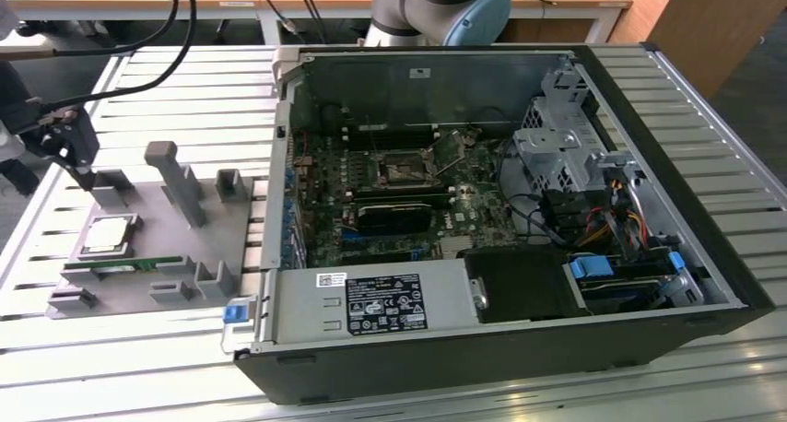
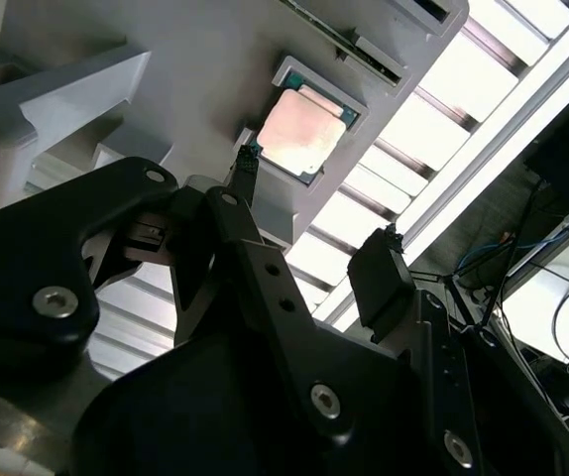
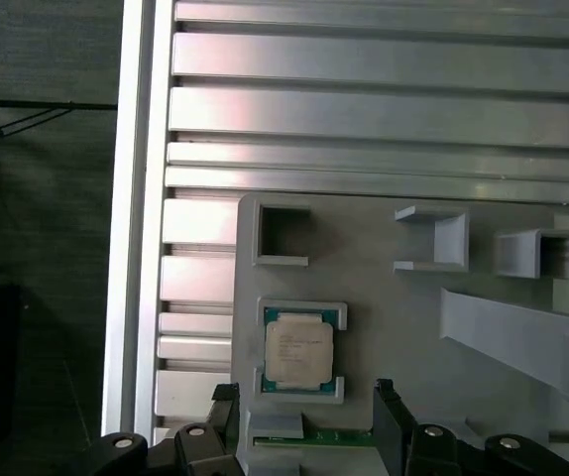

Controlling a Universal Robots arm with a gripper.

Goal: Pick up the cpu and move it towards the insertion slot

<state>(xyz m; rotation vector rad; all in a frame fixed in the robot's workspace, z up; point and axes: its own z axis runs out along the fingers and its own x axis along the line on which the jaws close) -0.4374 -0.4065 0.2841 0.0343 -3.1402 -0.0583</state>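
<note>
Plainly, the cpu (image 1: pixel 107 233) lies flat in a square pocket of the grey printed fixture (image 1: pixel 172 249), silver top up, and nothing touches it. In the exterior view it sits at about nine o'clock from the open computer case (image 1: pixel 728 256), well apart from the insertion slot (image 1: pixel 404 171), which lies on the green motherboard inside the case, with its metal frame around a dark square. A green memory stick (image 1: pixel 117 267) lies in the fixture just beside the chip, at its six o'clock. The fixture and the case both rest on the slatted aluminium table (image 1: pixel 160 72).

The first wrist view looks straight down and shows the pocket's pale corner walls around the chip (image 3: pixel 298 355), a detail that the exterior view leaves vague. There the gripper (image 3: pixel 304 399) has its two black fingers (image 3: pixel 386 402) spread wide apart, one to either side of the pocket. The second wrist view looks along the black linkage and shows the gripper (image 2: pixel 314 213) with one thin fingertip (image 2: pixel 248 169) near the chip's corner (image 2: pixel 301 132), apart from it.

In the exterior view the gripper (image 1: pixel 76 169) hangs at roughly eleven o'clock from the chip, pointing down over the fixture's far corner, cables trailing up from it. The arm's base (image 1: pixel 443 3) stands at twelve o'clock beyond the case.
</note>
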